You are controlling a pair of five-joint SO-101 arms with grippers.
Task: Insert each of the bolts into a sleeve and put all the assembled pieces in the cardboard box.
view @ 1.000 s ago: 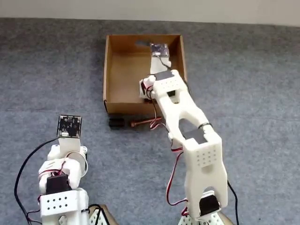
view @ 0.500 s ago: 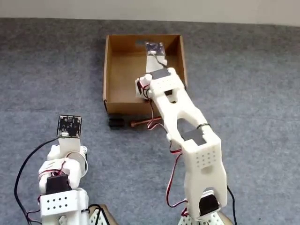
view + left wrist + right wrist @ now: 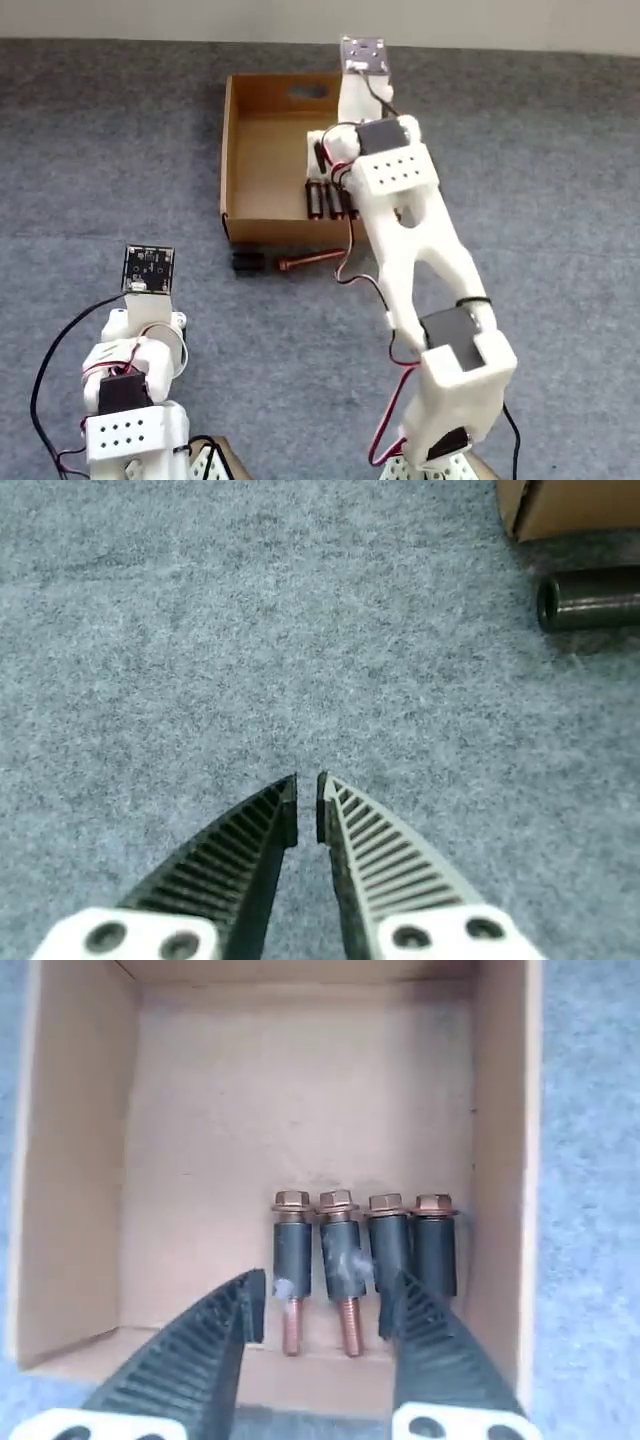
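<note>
Jaws of your left gripper (image 3: 306, 785) were clenched almost tip to tip on nothing, ribbed black faces together, low over the grey, felt-like counter (image 3: 120, 150). Judged parked there to stay clear of the work.

To its right, one loose sleeve (image 3: 249, 263), a matte black tube with an open bore, lay on its side just outside the cardboard box (image 3: 229, 150). A copper-coloured bolt (image 3: 310, 261) lay near it, roughly in line. Judged the last pair, not yet mated.

Inside the box, four assembled pieces (image 3: 292, 1260) lay side by side toward the right-hand wall, hex heads aligned, threaded tips protruding from two. Your right gripper (image 3: 325, 1295) hung over them, jaws released and empty.
</note>
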